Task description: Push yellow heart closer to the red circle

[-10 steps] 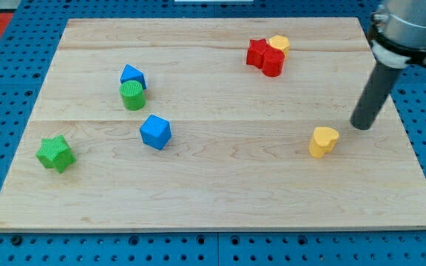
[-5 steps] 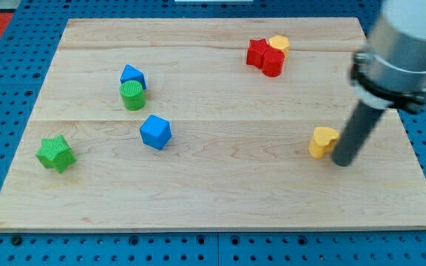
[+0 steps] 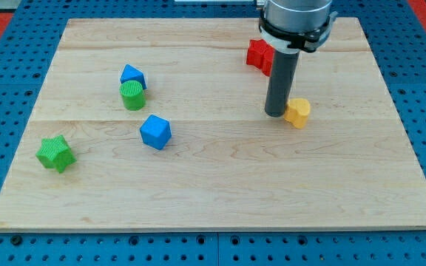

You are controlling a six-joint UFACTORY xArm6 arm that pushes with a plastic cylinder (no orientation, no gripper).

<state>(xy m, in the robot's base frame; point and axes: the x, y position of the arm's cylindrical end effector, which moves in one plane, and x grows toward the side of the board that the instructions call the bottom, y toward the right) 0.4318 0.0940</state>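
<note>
My tip (image 3: 274,113) sits touching the yellow heart (image 3: 297,112) on its left side; no fingers, plain rod, holding nothing. Red circle is hidden behind the rod, near the red block (image 3: 257,53). Get below the heart, then push up-left.

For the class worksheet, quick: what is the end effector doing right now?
No gripper: my tip rests on the board, just at the view's left of the yellow heart, holding nothing.

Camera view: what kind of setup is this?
Likely a lab tabletop pushing rig: a wooden board on a blue pegboard, small coloured blocks like the yellow heart, my tip beside it.
</note>
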